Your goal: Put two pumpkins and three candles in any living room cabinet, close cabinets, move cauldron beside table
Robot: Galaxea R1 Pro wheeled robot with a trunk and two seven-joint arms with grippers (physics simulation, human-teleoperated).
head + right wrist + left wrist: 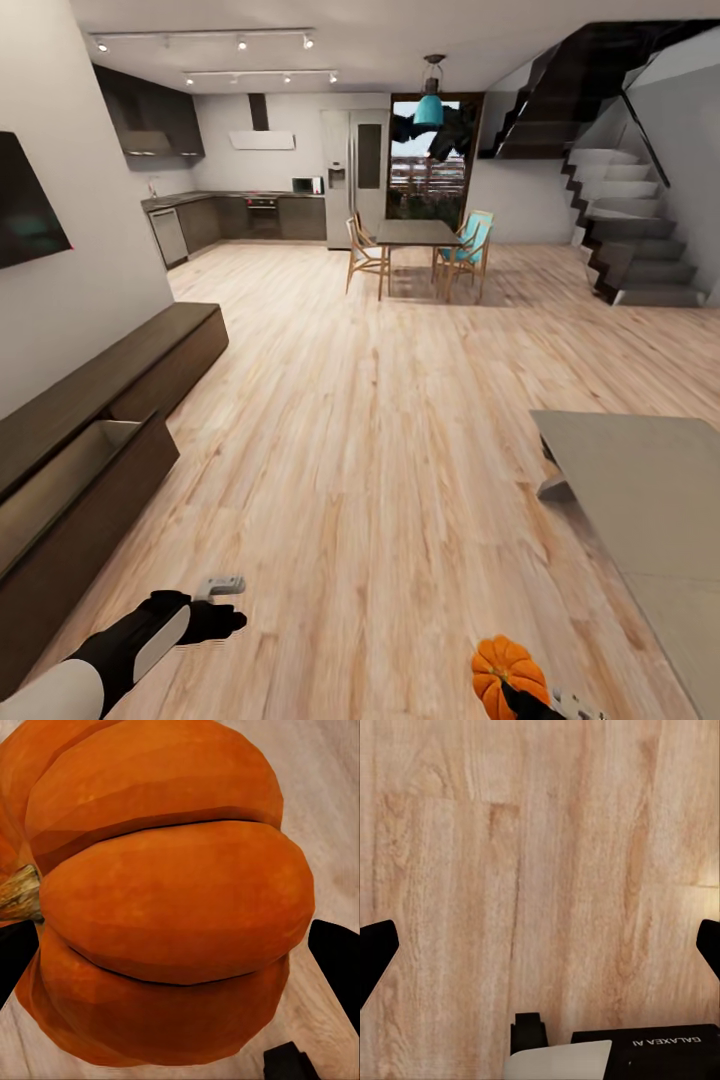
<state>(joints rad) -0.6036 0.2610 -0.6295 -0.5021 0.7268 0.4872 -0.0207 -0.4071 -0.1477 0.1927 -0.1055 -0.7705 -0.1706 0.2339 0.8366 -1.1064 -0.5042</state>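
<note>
Right gripper (176,945) clamps 1 pumpkin (165,900) between its fingers: looks rigid, light, smooth-ribbed, best squeezed across the belly. Left gripper (540,945) spread, holding nothing.

A pale wood-plank floor (380,430) is laid through an open-plan room. At the back left, a kitchen is fitted with dark cupboards (240,215), a steel refrigerator (353,170) and a white extractor hood (262,138). A dark dining table (415,235) with wooden chairs (365,255) is set before a tall window (428,165), under a teal pendant lamp (430,105). A dark staircase (630,240) is mounted at the right. Track spotlights (200,42) are fixed to the ceiling. A dark wall panel (25,205) is hung on the left white wall.
</note>
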